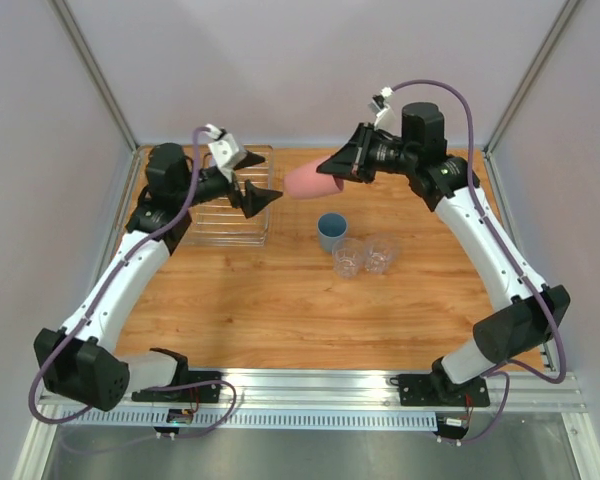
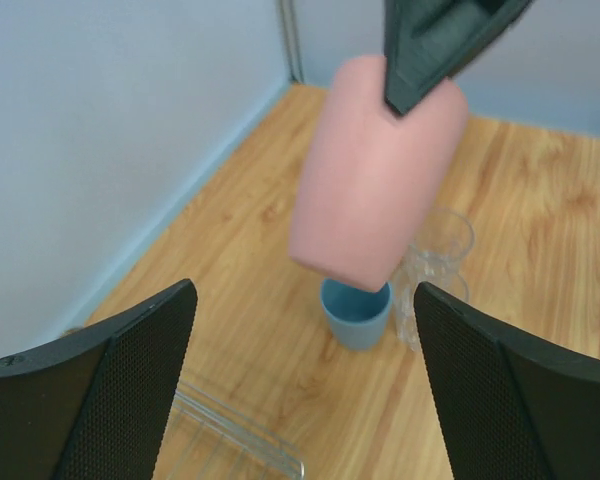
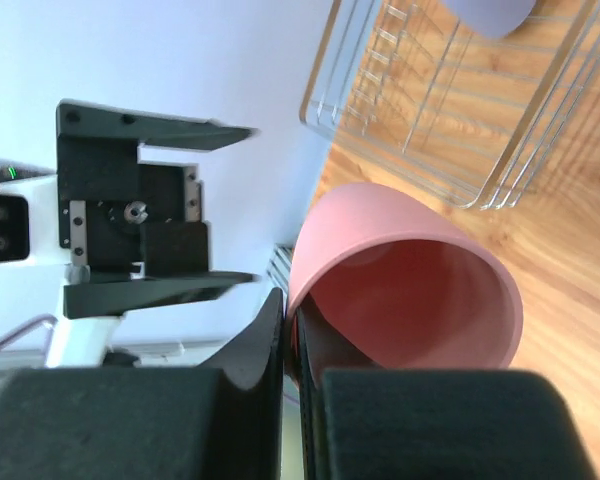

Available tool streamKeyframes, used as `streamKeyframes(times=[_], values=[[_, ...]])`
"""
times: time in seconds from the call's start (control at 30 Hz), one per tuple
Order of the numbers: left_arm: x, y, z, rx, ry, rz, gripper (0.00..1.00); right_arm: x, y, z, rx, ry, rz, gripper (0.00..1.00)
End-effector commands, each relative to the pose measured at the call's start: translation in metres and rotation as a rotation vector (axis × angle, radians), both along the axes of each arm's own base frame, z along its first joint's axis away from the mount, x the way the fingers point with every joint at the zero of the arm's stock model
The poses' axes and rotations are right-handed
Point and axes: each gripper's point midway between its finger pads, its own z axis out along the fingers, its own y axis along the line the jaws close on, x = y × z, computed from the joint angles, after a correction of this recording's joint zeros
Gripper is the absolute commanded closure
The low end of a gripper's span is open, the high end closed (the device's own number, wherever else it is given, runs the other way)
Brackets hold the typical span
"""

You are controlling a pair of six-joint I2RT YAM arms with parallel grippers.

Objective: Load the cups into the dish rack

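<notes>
- Presently the right gripper (image 1: 332, 172) is clamped on the rim of the pink cup (image 1: 310, 182), which is held on its side above the table (image 1: 280, 300).
- Left gripper (image 1: 264, 178): fingers spread wide, empty, facing that cup at the edge of the dish rack (image 1: 220, 228).
- Blue cup (image 1: 331, 232) and clear tumblers (image 1: 348, 258) stand on the table (outside the rack).
- Lavender cup (image 3: 490, 12): apparently in the rack, only partly in frame.

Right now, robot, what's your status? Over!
Right gripper shut on pink cup, held sideways in air. Left gripper open, facing it, over rack. Blue cup, two clear glasses on table. Left gripper sits left of cup, above rack.
</notes>
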Motion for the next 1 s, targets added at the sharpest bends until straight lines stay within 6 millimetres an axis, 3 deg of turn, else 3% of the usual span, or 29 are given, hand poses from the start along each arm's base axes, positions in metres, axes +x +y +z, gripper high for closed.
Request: streamKeyframes(times=[0.0, 0.1, 0.13, 0.2, 0.23, 0.27, 0.4, 0.43, 0.57, 0.7, 0.87, 0.97], values=[[-0.026, 0.02, 0.067, -0.236, -0.083, -0.05, 0.01, -0.001, -0.013, 0.063, 0.242, -0.097, 0.002, 0.99], [-0.033, 0.025, 0.069, -0.311, -0.03, -0.053, 0.0, -0.002, -0.012, 0.079, 0.29, -0.13, 0.02, 1.0], [-0.036, 0.025, 0.08, -0.348, -0.07, -0.066, 0.0, -0.003, -0.012, 0.087, 0.333, -0.104, 0.024, 0.99], [-0.036, 0.025, 0.073, -0.436, 0.04, -0.059, 0.0, -0.005, -0.011, 0.111, 0.401, -0.171, 0.041, 1.0], [-0.035, 0.03, 0.092, -0.518, -0.021, -0.04, 0.0, -0.004, -0.011, 0.116, 0.433, -0.15, 0.042, 0.99], [-0.03, 0.031, 0.085, -0.571, 0.03, -0.022, 0.0, -0.005, -0.011, 0.127, 0.468, -0.185, 0.051, 0.99], [-0.007, 0.04, 0.097, -0.789, 0.177, 0.075, 0.0, -0.001, -0.007, 0.137, 0.543, -0.19, 0.036, 0.99], [0.001, 0.043, 0.099, -0.824, 0.183, 0.107, 0.0, -0.001, -0.003, 0.132, 0.523, -0.18, 0.032, 1.0], [0.005, 0.034, 0.118, -0.873, 0.18, 0.075, 0.0, 0.005, 0.009, 0.121, 0.538, -0.122, 0.042, 0.99], [0.012, 0.026, 0.12, -0.912, 0.205, 0.07, 0.0, 0.003, 0.015, 0.118, 0.533, -0.13, 0.055, 1.0], [0.012, 0.027, 0.119, -0.919, 0.206, 0.07, 0.0, 0.008, 0.014, 0.097, 0.413, -0.138, 0.016, 1.0], [0.013, 0.028, 0.122, -0.999, 0.275, 0.053, 0.0, 0.002, 0.014, 0.1, 0.432, -0.175, 0.02, 1.0]])
